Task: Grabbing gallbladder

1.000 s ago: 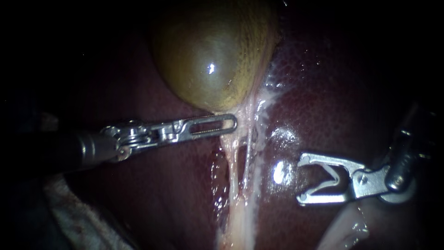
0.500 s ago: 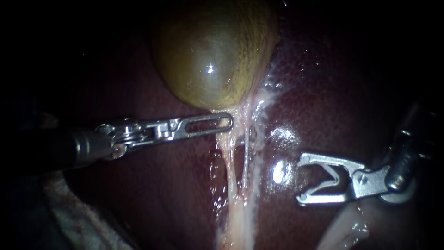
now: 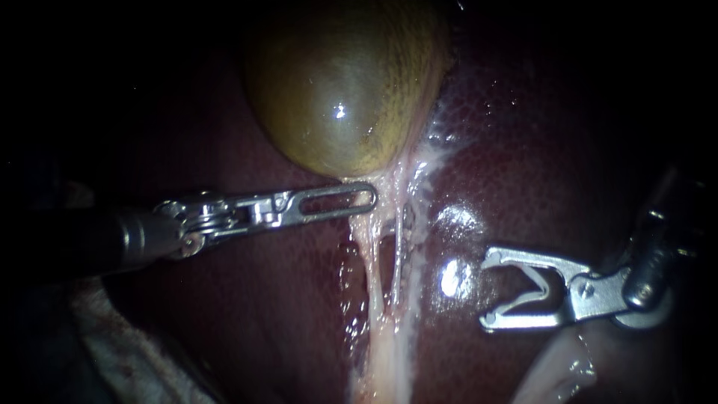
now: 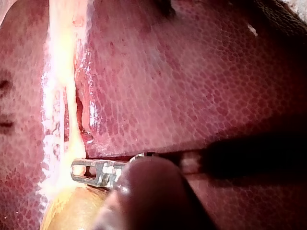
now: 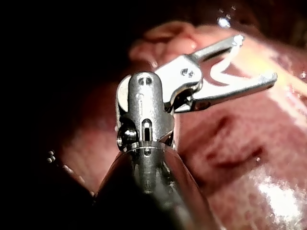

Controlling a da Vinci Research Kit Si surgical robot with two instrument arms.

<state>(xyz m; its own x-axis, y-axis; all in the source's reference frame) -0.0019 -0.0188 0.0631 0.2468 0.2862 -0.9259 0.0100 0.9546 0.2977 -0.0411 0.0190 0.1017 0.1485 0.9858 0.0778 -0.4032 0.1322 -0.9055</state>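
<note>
The olive-green gallbladder (image 3: 336, 90) bulges at the top centre of the endoscope view, bedded in the dark red liver (image 3: 523, 164). My left instrument (image 3: 370, 197) lies level just under its lower end. Its slotted jaws are together on the pale tissue at the gallbladder's neck. In the left wrist view the same jaws (image 4: 76, 168) meet the pale band where the gallbladder (image 4: 72, 211) begins. Two thin pale tubes (image 3: 372, 262) run down from the neck. My right instrument (image 3: 486, 290) hangs to the right over the liver, apart from the tubes, its jaws (image 5: 256, 57) spread and holding a pale V-shaped clip.
A pale strip of tissue (image 3: 389, 359) runs down the middle below the tubes. A whitish cloth (image 3: 127, 359) lies at the lower left under the left shaft. A pale fold of tissue (image 3: 553, 374) shows under the right instrument. Wet glints mark the liver (image 3: 452, 280).
My left instrument has drawn slightly left and up with the pale neck tissue, and the tubes below look tauter. It has held still for the last half second. The right instrument has not moved.
</note>
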